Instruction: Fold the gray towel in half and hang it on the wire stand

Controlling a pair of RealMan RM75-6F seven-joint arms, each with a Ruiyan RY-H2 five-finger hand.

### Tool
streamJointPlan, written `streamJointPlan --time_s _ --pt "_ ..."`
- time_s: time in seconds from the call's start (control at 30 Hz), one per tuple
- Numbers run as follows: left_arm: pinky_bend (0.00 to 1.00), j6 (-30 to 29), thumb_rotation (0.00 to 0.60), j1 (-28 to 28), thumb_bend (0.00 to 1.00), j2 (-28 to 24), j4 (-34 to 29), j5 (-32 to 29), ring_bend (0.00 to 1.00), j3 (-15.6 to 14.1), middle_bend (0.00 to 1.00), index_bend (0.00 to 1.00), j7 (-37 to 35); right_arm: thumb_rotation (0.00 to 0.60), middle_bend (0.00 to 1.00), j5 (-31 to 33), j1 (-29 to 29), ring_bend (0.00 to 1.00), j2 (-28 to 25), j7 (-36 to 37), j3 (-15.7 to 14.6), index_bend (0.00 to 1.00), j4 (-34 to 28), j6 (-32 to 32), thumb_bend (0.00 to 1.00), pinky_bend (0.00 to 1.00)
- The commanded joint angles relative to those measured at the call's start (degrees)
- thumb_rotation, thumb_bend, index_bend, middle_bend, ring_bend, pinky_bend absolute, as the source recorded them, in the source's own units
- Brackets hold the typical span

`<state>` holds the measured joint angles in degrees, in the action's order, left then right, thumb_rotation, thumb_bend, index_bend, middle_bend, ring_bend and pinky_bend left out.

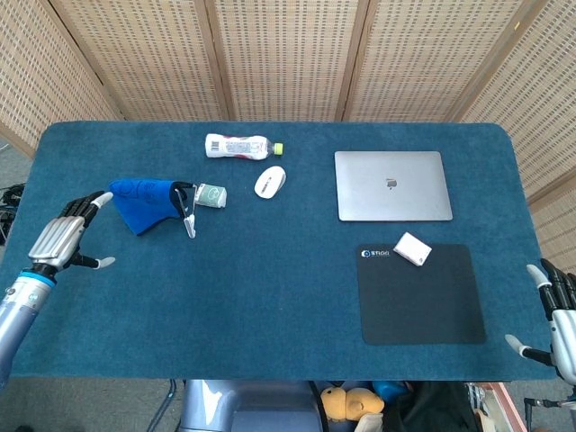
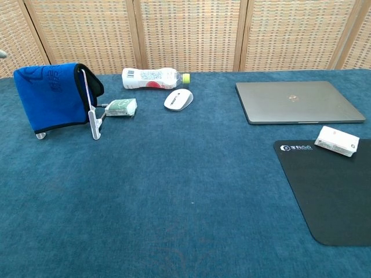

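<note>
Blue-cloth bench (image 1: 270, 288) w/ towel (image 2: 53, 97) draped over wire stand (image 2: 93, 119) at far left, so task looks done; left hand (image 1: 61, 241) spread, holding nothing, near it; right hand (image 1: 560, 322) also empty, at bench edge.

Towel (image 2: 51, 95) covers most of the wire stand (image 2: 93, 121); right hand (image 1: 560, 317) cut by head-view edge; bottle (image 1: 236, 145) label print too small to read.
</note>
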<state>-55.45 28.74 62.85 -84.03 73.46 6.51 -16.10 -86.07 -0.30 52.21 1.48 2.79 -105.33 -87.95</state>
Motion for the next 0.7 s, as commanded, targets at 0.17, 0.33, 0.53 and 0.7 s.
streamJointPlan --time_s 0.17,0.33,0.53,0.7 --pt "0.00 -11.36 0.600 -6.00 0.14 -4.56 -4.43 4.29 0.00 -0.24 0.00 0.00 -1.28 0.600 0.00 -0.48 -0.24 0.00 -0.27 0.62 -0.06 0.00 -0.06 -0.48 0.00 0.00" --pt "0.00 -20.25 0.600 -11.64 0.14 -8.80 -12.33 3.99 0.00 -1.54 0.00 0.00 9.40 0.600 0.00 -0.85 -0.53 0.00 -0.39 1.09 -0.04 0.00 0.00 -1.13 0.00 0.00" --pt "0.00 -31.26 0.600 -19.58 0.14 -9.77 -22.21 5.12 0.00 -5.09 0.00 0.00 21.77 0.600 0.00 -1.22 -1.08 0.00 0.42 -0.65 0.40 0.00 0.58 -3.03 0.00 0.00" --pt "0.00 -33.90 0.600 -22.30 0.14 -7.70 -23.23 8.52 0.00 -7.18 0.00 0.00 24.41 0.600 0.00 -1.74 -1.55 0.00 2.01 -3.28 0.99 0.00 1.61 -5.16 0.00 0.00"
